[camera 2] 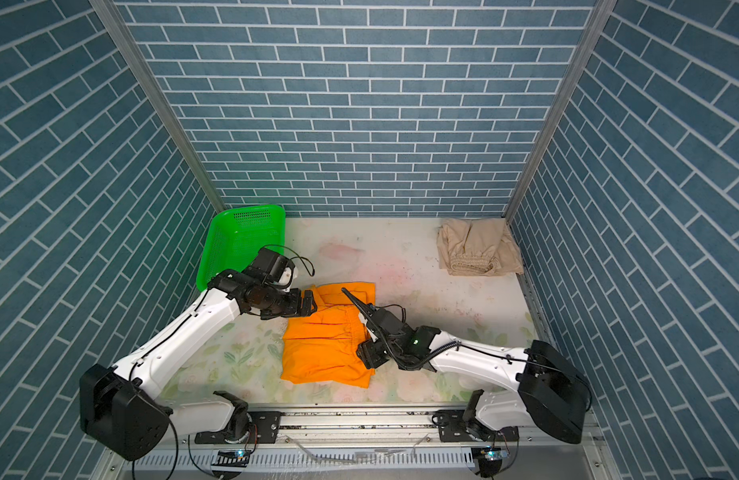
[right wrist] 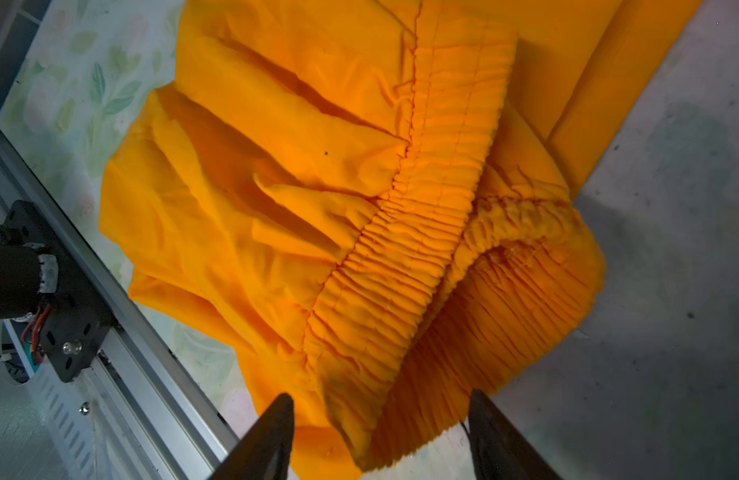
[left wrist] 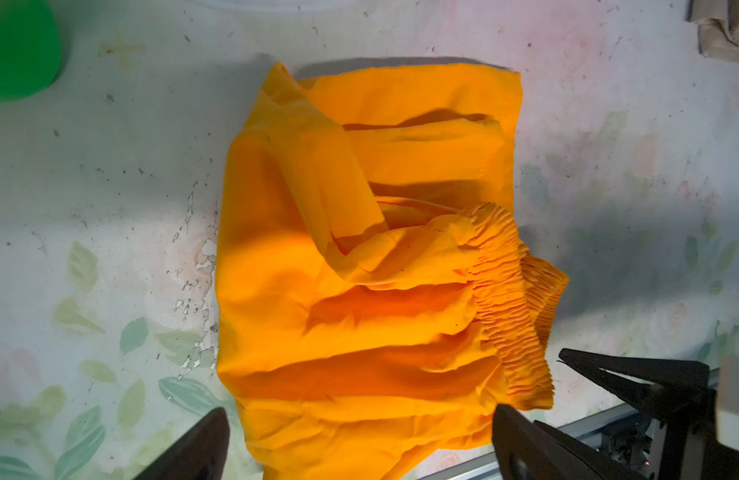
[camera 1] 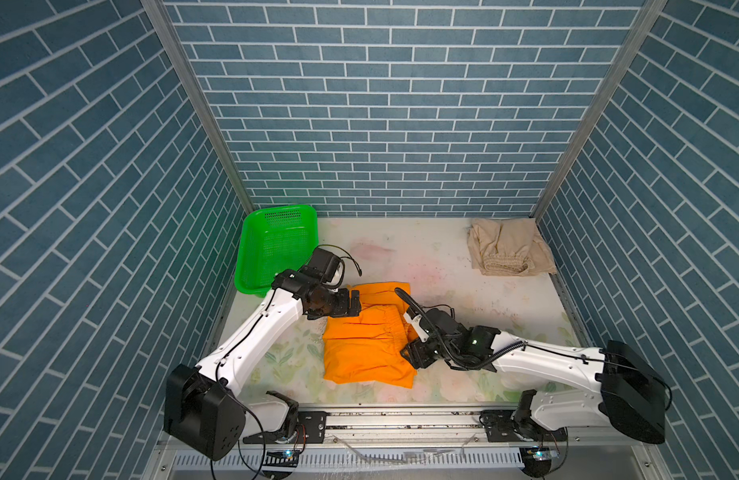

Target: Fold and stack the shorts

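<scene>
Lying folded at the front middle of the bench [camera 1: 442, 266], the orange shorts [camera 1: 365, 340] make a rough rectangle crossed by soft creases. Their gathered waistband [right wrist: 405, 257] runs along the edge that faces the right arm, and a second orange layer shows beneath, at the far side. In both top views the left fingers [camera 1: 353, 305] hang over the far left corner of the orange shorts [camera 2: 326, 345]. The left wrist view shows these fingers [left wrist: 201, 444] spread wide above the cloth, gripping none of it. The right fingers [camera 1: 411, 353] sit at the right edge of the orange shorts, by the waistband. In the right wrist view they [right wrist: 272, 436] stand apart with the end of the waistband seen between them; whether they touch it I cannot tell. From the left wrist view one tip of the right fingers [left wrist: 633, 378] lies just beside the waistband. The beige shorts [camera 1: 507, 249] lie bunched in the far right corner, well apart from the orange pair. A green basket [camera 1: 276, 249] sits in the far left corner, behind the left arm.
</scene>
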Robot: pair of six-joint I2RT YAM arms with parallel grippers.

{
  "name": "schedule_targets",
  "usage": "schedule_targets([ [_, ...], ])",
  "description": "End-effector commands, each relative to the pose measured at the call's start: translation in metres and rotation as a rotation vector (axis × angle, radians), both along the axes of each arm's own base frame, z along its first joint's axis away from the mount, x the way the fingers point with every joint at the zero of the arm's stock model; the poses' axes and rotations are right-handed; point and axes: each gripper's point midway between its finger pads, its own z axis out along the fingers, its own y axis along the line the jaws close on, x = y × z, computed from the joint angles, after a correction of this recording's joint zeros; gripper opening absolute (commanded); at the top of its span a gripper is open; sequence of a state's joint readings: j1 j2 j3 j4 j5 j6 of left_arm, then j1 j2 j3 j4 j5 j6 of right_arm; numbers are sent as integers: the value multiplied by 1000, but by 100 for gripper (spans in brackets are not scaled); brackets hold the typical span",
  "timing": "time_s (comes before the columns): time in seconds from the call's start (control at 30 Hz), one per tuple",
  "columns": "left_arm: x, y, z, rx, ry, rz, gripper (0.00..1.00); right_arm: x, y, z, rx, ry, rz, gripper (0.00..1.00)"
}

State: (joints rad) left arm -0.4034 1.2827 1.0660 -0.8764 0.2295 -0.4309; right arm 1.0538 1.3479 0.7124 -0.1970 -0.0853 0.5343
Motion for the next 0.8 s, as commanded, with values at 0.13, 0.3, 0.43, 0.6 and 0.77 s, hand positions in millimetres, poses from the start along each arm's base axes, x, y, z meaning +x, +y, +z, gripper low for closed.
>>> schedule_targets([
  [0.13,5,3,-16,-54,-32,23,100,6,20,2,91,98,-12,68],
  [0.3,12,-4,-33,-80,-46,4,100,-1,48,-3,209,170,49,63],
  [0.43,20,-5,-39,-71,-59,0,100,-4,57,-18,192,238,64,53],
  [0.6,25,-2,-48,-47,-60,7,100,2,62,-5,201,235,61,20],
  [0.77,50,1,-49,-62,-111,33,100,3,75,41,326,247,76,0],
])
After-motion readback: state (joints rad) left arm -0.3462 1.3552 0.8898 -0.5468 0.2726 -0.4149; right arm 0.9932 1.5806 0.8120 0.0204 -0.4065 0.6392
